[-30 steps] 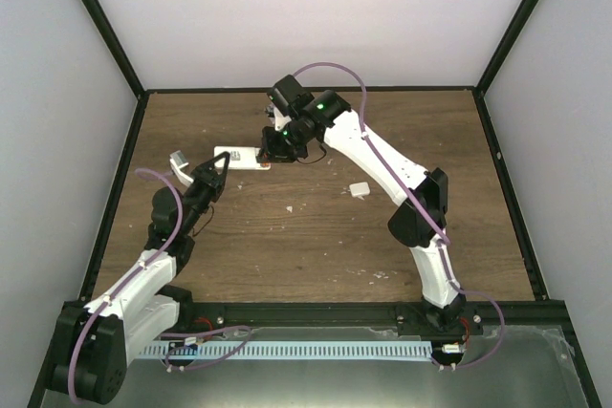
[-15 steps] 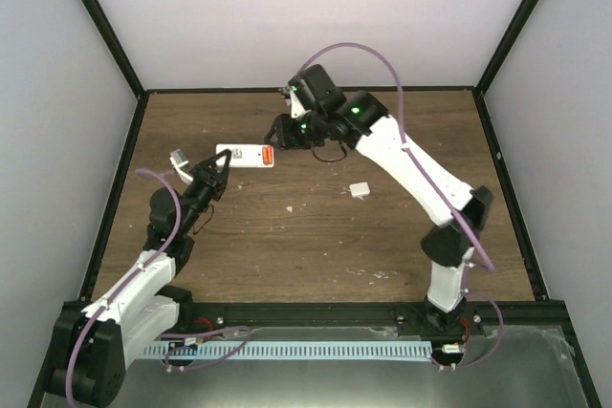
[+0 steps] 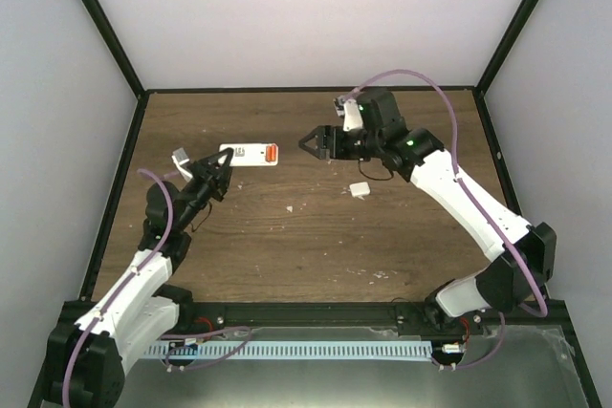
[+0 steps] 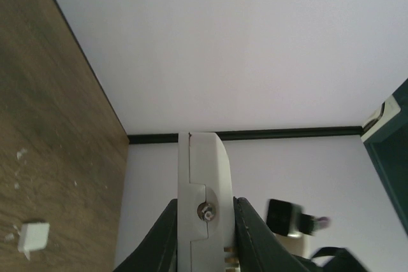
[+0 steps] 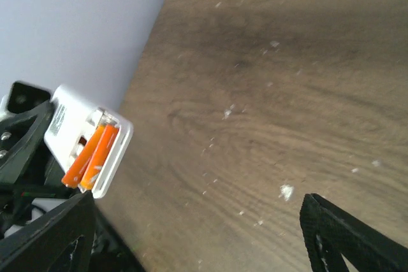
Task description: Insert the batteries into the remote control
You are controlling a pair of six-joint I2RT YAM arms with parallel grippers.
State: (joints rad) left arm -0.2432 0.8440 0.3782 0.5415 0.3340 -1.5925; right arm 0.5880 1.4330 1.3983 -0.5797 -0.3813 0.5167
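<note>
My left gripper (image 3: 219,170) clamps the remote control (image 3: 249,155); both batteries (image 5: 92,155) sit in its compartment. My right gripper (image 3: 311,143), at its 3 o'clock, jaws apart.

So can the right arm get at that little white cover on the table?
Probably yes: the right pincer is open and empty, and the cover lies in the open close by, with nothing between them.

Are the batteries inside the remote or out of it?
Inside. Both orange batteries lie side by side in the open bay of the remote, which the left tool holds.
</note>
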